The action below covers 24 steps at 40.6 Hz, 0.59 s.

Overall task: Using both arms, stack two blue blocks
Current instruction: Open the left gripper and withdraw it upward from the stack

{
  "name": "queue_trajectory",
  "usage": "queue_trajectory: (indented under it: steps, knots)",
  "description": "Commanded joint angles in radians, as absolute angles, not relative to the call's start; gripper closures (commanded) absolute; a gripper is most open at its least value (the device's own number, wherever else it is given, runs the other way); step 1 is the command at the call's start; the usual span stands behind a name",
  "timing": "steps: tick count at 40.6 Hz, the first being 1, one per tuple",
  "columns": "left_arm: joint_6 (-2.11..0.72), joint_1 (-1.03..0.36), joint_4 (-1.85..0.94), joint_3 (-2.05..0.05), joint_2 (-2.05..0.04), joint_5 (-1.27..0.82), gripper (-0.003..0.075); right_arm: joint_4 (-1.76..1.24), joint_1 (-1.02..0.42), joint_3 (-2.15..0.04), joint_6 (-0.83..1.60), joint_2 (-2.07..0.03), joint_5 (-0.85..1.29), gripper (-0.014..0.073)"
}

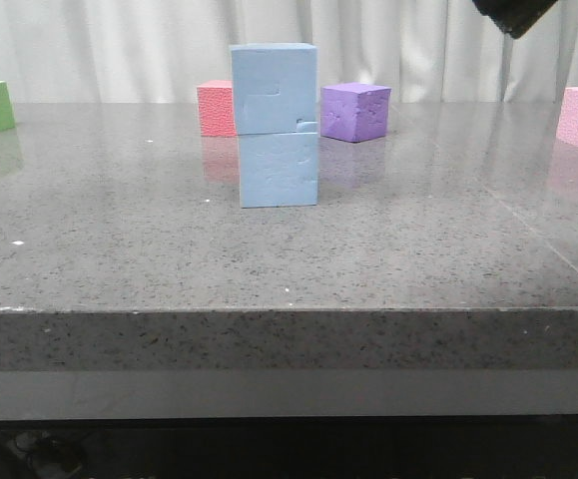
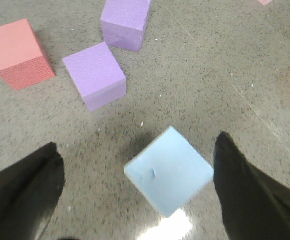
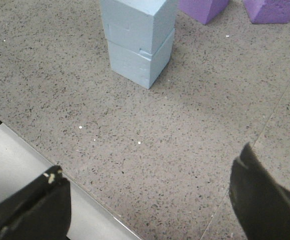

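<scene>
Stacking looks finished, as far as these views allow a judgement: the upper blue block (image 1: 274, 88) sits on the lower blue block (image 1: 279, 169), both standing on the grey worktop (image 1: 289, 259), with a slight offset along one edge where the seam shows a small step.

The left gripper (image 2: 134, 192) hangs spread wide directly above the stack, its two dark fingers (image 2: 22, 195) well clear on either side of the top face and holding nothing. The right gripper (image 3: 150, 205) is likewise released and empty, with the stack (image 3: 137, 42) out ahead of its fingertips and well apart from them — near the worktop's edge, judging by the pale strip under one finger.

Risk now lies mainly with the left arm. Because it sits straight over the stack, only a deep dip from its raised position could let a finger clip the upper block and slide it off — light foam would resist very little. The offset seam makes that worse on the overhanging side. Beyond the stack from the left gripper lie two purple cubes (image 2: 94, 75) and a red cube (image 2: 17, 52), close enough that a toppled block might knock into them.
</scene>
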<state>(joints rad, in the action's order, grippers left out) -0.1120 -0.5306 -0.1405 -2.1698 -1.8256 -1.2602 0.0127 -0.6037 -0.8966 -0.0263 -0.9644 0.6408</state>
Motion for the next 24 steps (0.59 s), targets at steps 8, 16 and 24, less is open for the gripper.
queue_trajectory:
  steps: [8, 16, 24]
  knots:
    - [-0.061, -0.623, -0.071, -1.728, -1.474, -1.08, 0.0216, 0.011, -0.601, -0.924, -0.02, -0.943, 0.58, -0.005]
    - [-0.054, -0.623, -0.069, -1.332, -1.207, -0.917, 0.0216, 0.0, -0.601, -0.924, -0.02, -0.943, 0.582, -0.005]
    - [-0.054, -0.623, -0.064, -1.077, -0.994, -0.82, 0.0216, 0.0, -0.601, -0.924, -0.02, -0.943, 0.591, -0.005]
